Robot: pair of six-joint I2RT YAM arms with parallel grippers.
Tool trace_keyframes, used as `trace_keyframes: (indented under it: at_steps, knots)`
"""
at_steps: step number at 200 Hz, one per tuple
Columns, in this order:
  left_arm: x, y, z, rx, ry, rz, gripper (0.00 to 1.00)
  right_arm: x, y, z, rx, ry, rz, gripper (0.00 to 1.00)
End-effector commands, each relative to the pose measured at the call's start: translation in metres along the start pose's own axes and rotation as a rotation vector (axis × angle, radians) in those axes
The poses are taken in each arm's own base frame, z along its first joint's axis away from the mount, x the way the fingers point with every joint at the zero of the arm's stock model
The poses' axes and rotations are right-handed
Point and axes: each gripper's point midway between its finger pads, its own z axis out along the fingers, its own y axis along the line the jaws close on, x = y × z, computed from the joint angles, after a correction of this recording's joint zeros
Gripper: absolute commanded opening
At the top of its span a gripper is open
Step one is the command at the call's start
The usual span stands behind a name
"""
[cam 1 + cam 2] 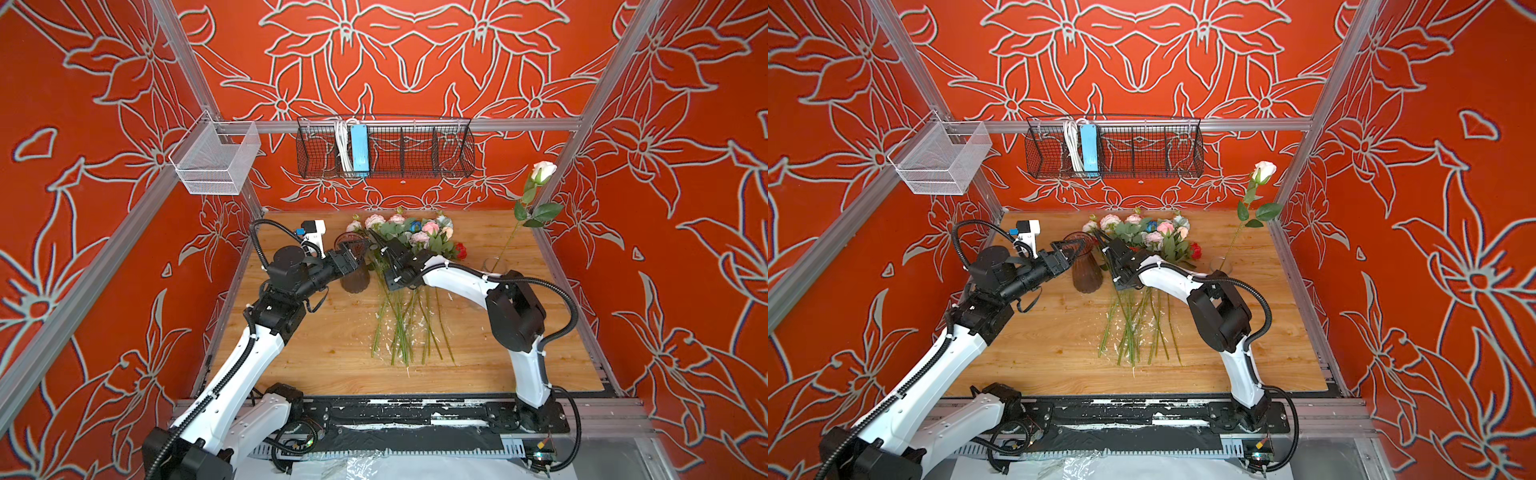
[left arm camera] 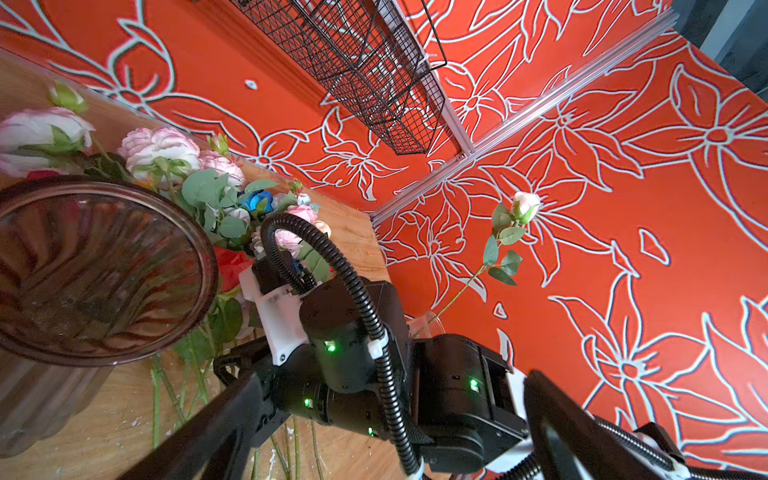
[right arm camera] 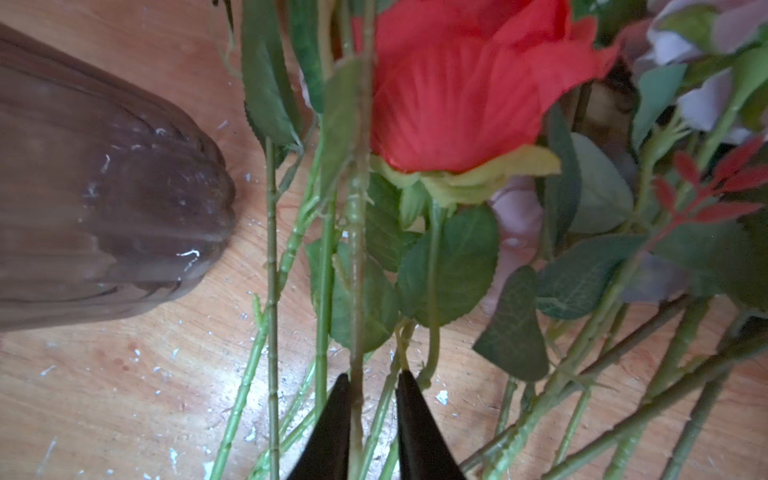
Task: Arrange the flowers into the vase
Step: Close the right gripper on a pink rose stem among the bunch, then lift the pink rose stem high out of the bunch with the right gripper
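The brown ribbed glass vase (image 1: 355, 278) (image 1: 1087, 272) (image 2: 95, 266) (image 3: 104, 199) stands upright, left of the flowers. My left gripper (image 1: 356, 250) (image 1: 1076, 248) (image 2: 395, 386) is open at its rim, the vase off to one side of the fingers in the wrist view. The flowers (image 1: 409, 239) (image 1: 1144, 237) (image 2: 166, 151) lie heaped on the table, stems towards the front. My right gripper (image 1: 374, 237) (image 1: 1100, 237) (image 3: 372, 374) is low among them, jaws a narrow gap apart, with a green stem (image 3: 356, 291) between them beside the red rose (image 3: 457, 91).
A white rose (image 1: 543, 172) (image 1: 1264, 171) stands in a clear glass (image 1: 494, 266) at the back right. A black wire basket (image 1: 415, 145) and a white mesh basket (image 1: 216, 160) hang above the wooden table (image 1: 316, 357). White flecks litter the wood.
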Motion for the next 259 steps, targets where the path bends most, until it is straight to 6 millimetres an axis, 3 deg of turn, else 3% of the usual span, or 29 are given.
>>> trace_keyframes:
  at_steps: [1,35,95,172,219,259]
  knots:
    - [-0.004,-0.005,0.001,0.030,-0.012,0.004,0.98,0.000,-0.006,0.008,0.043,0.028,-0.026,0.23]
    - [-0.005,-0.005,0.001,0.028,-0.015,0.007,0.98,-0.001,0.000,0.010,0.013,0.024,-0.028,0.15]
    - [-0.005,-0.005,0.000,0.029,-0.016,0.008,0.98,-0.012,-0.002,-0.009,-0.002,-0.046,-0.032,0.03]
    - [-0.006,-0.009,-0.002,0.044,-0.019,0.011,0.98,-0.049,-0.013,-0.120,-0.118,-0.343,0.048,0.00]
    - [-0.008,-0.014,-0.006,0.058,-0.033,0.019,0.97,-0.037,-0.033,-0.174,-0.133,-0.435,0.038,0.00]
    - [-0.007,-0.022,-0.008,0.095,-0.027,0.026,0.97,-0.014,-0.066,-0.234,-0.131,-0.577,0.060,0.00]
